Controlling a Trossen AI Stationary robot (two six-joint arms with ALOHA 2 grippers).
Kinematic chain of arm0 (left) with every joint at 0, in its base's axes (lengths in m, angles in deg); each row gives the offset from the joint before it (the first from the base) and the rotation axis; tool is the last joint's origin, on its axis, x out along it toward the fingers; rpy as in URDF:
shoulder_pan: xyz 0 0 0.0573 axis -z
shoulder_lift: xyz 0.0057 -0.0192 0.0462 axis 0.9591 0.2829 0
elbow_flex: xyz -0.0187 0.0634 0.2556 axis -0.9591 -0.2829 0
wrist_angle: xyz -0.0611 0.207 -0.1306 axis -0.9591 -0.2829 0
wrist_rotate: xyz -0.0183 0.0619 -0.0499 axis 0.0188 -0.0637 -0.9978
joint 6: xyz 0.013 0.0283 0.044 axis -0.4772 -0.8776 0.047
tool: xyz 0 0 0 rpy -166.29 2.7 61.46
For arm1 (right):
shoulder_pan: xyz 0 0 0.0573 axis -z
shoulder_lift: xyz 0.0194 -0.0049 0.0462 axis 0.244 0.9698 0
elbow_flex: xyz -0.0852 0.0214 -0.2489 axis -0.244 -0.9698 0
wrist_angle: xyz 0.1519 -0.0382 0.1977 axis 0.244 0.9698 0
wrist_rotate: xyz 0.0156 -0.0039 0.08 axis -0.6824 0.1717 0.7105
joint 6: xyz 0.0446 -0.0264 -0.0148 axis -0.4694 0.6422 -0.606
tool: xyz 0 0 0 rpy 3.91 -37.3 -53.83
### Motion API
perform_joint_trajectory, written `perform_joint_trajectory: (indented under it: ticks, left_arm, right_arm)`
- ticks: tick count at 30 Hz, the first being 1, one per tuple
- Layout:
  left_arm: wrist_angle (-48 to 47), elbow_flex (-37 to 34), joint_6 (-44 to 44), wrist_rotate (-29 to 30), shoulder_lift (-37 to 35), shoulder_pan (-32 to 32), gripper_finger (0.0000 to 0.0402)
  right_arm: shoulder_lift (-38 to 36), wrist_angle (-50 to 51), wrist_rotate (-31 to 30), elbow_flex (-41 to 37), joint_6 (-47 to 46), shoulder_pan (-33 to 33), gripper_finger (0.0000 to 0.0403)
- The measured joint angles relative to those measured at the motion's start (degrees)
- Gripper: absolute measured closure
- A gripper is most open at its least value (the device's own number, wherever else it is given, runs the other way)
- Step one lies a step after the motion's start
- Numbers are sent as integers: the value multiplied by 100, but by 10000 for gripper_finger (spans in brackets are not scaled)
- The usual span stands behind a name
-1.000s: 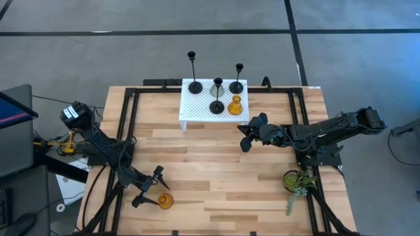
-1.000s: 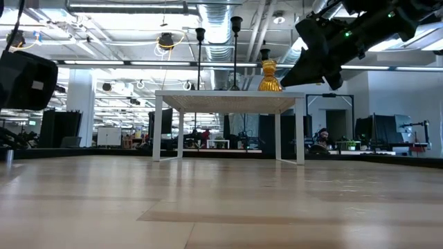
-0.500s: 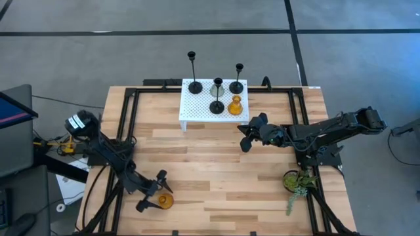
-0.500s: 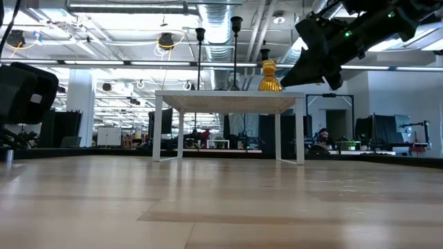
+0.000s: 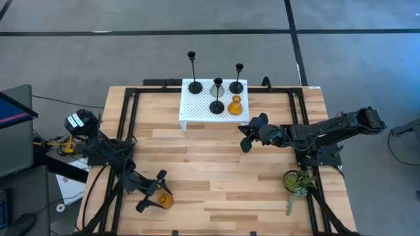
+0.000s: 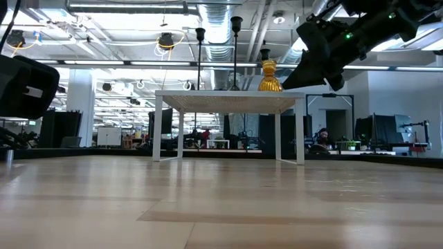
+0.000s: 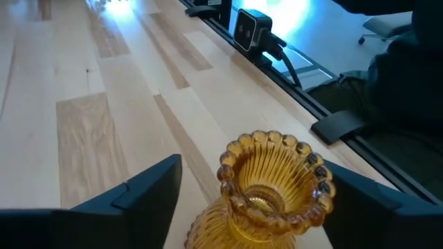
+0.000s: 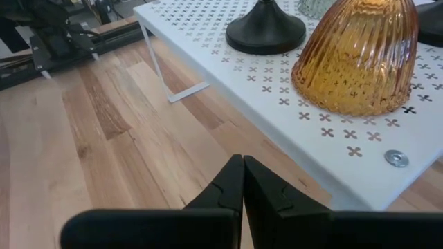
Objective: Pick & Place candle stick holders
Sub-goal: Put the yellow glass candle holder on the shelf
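Note:
An amber glass holder (image 5: 165, 200) stands on its base near the table's near left corner. My left gripper (image 5: 156, 191) is open, with one finger on each side of the holder's beaded rim (image 7: 273, 181) and a gap showing on one side only. A white perforated stand (image 5: 197, 108) at the far middle carries three thin black holders (image 5: 194, 85) (image 5: 237, 84), a clear glass one (image 5: 217, 85) and a second amber one (image 5: 235, 106). My right gripper (image 5: 246, 136) is shut and empty, hovering just right of the stand (image 8: 332, 138).
A green plant sprig (image 5: 298, 183) lies at the near right. Black rails (image 5: 128, 131) run along the table's edges. Bare wood (image 5: 210, 170) lies between the two arms. In the low view my right gripper (image 6: 318, 52) hangs beside the stand's top (image 6: 228, 95).
My left gripper has gone toward the table's near edge and a little right, onto the amber holder near the corner, so that its open fingers now stand on either side of it. The holder has not moved.

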Motion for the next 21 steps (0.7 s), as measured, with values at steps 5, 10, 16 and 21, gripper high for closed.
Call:
perform_joint_trajectory:
  ticks: [5,10,16,21]
  left_arm:
    - [-6,0,39,0,0,0,150]
    - [-6,0,39,0,0,0,203]
    - [28,0,303,102,0,0,261]
    - [-13,0,967,379,-95,-4,265]
  right_arm:
    - [0,3,0,0,0,0,402]
    - [0,3,0,0,-2,0,402]
    - [0,3,0,0,-2,0,402]
    - [0,13,0,0,28,4,402]
